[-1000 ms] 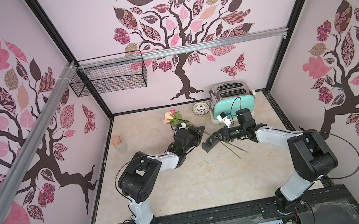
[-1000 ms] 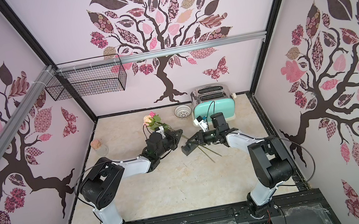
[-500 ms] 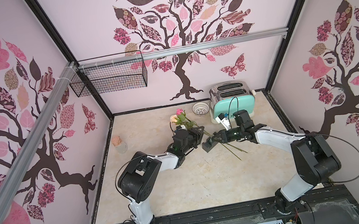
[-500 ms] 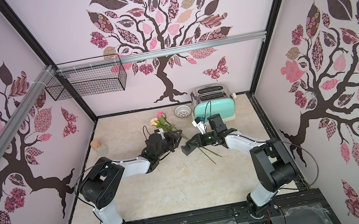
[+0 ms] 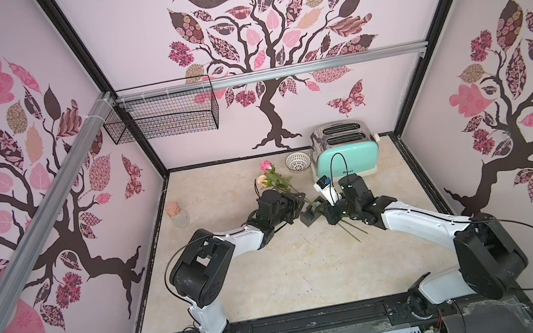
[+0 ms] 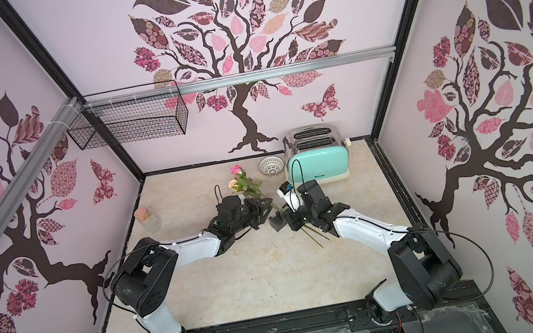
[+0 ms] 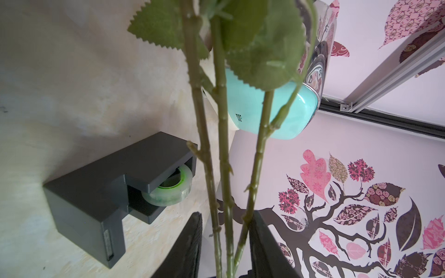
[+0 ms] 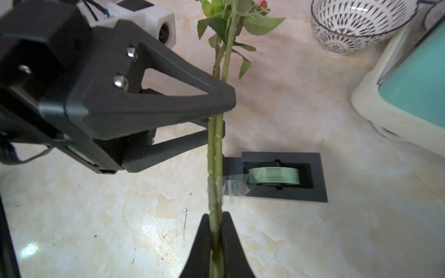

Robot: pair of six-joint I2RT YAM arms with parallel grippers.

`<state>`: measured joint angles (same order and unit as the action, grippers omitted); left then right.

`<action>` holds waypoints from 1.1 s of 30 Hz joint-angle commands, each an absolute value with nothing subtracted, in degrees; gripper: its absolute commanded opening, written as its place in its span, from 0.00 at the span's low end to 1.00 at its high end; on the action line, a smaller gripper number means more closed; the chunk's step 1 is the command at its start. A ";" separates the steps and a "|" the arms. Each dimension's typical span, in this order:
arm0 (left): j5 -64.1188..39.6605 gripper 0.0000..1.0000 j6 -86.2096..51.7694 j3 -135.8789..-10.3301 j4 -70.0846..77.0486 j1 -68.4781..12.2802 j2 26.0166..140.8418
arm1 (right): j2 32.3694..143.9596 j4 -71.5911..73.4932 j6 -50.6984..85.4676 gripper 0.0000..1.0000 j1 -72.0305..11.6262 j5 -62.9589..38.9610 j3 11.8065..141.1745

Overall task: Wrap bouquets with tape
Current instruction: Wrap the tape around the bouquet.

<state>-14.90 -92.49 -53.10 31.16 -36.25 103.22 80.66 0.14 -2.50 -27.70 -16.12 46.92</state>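
My right gripper (image 8: 215, 216) is clamped tight on the bouquet's (image 8: 215, 156) thin, knobbly green stems low down. My left gripper (image 8: 221, 120) stands part open higher up, its matte black wedge fingers (image 7: 190, 243) loosely either side of the three stems without pinching them. The bouquet is lifted off the marbled beige table (image 5: 276, 281) between my two arms. Its saw-edged leaves and pink and peach blooms (image 5: 267, 171) point toward the back wall, and its cut ends (image 5: 355, 233) trail out past my right wrist. Just beside the stems on the table sits the boxy black tape dispenser (image 8: 317, 168). A glossy clear roll of tape (image 8: 273, 175) with a green core is set in its open recess. A crinkled clear strip (image 8: 232, 189) stretches from the roll to the stems between my two grips. Behind stand a smooth mint and chrome toaster (image 5: 347, 160) and a round white bowl (image 5: 297, 161) with a dark petal pattern. A cork-stoppered glass jar (image 5: 178, 215) stands well to the left. A black wire basket (image 5: 163, 118) hangs from the rail; what it and the jar contain I cannot tell.
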 commanded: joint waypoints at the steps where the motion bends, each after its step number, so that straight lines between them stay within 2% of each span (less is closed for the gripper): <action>1: -15.56 0.36 -93.22 -55.74 30.96 -36.84 103.79 | 78.18 3.20 -6.38 0.00 -28.27 -12.48 47.21; 6: -15.76 0.35 -93.35 -57.61 29.57 -37.48 104.75 | 77.24 5.46 -9.37 0.00 -30.71 -9.20 45.86; 9: -15.96 0.29 -94.55 -58.16 29.96 -37.92 105.51 | 77.24 5.79 -11.12 0.00 -31.68 -6.77 45.70; 15: -15.67 0.14 -95.15 -58.80 29.33 -37.97 105.86 | 76.36 7.88 -15.84 0.00 -35.03 -0.40 44.09; 18: -15.39 0.00 -95.08 -58.67 29.53 -37.97 105.73 | 75.84 8.75 -16.71 0.00 -35.63 1.71 43.44; 20: -15.14 0.00 -94.60 -58.62 29.33 -37.88 105.32 | 75.42 8.96 -16.74 0.00 -35.77 2.62 43.07; 23: -15.03 0.00 -93.19 -58.54 29.44 -37.58 104.94 | 74.75 8.08 -14.67 0.17 -35.74 2.57 43.11; 25: -15.35 0.00 -92.26 -58.36 30.69 -37.37 104.85 | 74.41 7.04 -12.19 0.39 -35.68 1.92 43.48; 30: -17.03 0.00 -88.89 -57.70 33.36 -36.12 104.46 | 74.72 0.05 -2.53 0.57 -33.72 -3.89 47.47; 33: -18.43 0.00 -86.30 -57.70 36.18 -35.57 104.50 | 75.69 -2.28 5.10 0.59 -28.36 -17.91 49.62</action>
